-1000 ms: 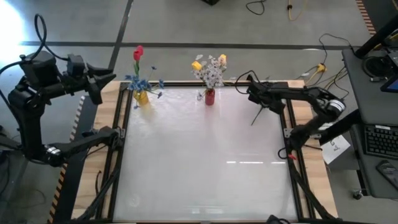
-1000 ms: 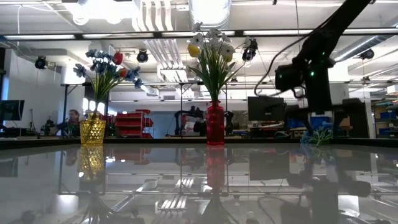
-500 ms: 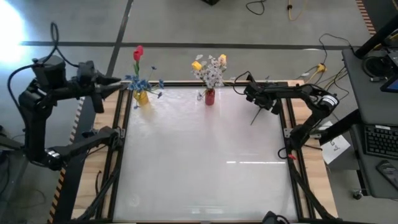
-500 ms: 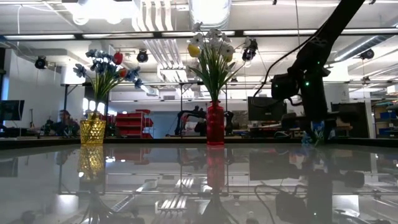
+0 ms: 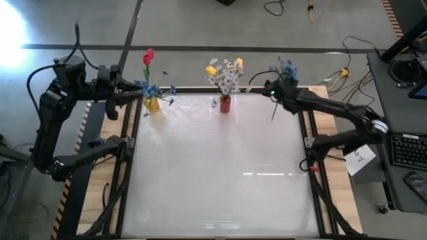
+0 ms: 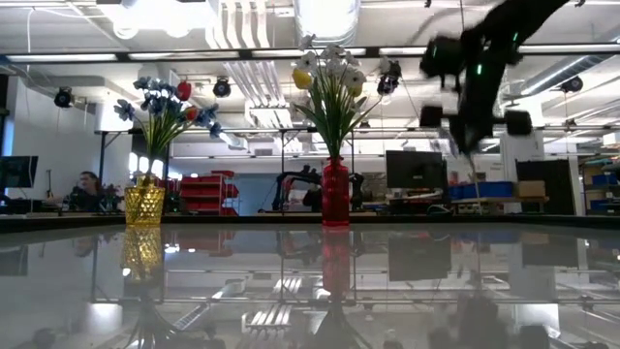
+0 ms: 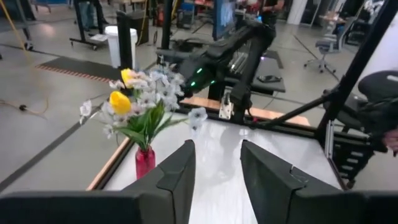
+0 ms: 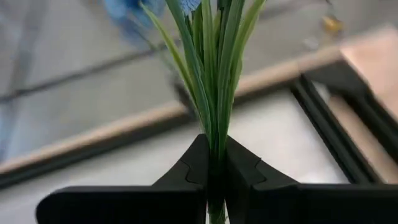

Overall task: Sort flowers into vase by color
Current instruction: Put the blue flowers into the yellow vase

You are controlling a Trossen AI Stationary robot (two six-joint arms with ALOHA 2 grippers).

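Observation:
A blue flower on a long green stem is up off the table at the far right, with my right gripper shut on it. A yellow vase at the far left holds blue flowers and a red tulip. A red vase at the far middle holds yellow and white flowers. My left gripper stands open just left of the yellow vase with nothing between its fingers. My right gripper pinches the blue flower's green stem and leaves between its two fingers, below the blossom. The fingers lie across the stem. The flower is lifted clear, blossom up, with its lower stem hanging below the gripper over the table.
The table top is a glossy white sheet inside a dark frame with wooden side rails. A desk with a keyboard stands off the right side. Cables lie on the floor beyond the far edge.
My right gripper has shut on the blue flower's stem and risen toward the far edge, lifting the flower off the table so that it now stands blossom up. My left gripper has moved toward the table's right, up to the yellow vase.

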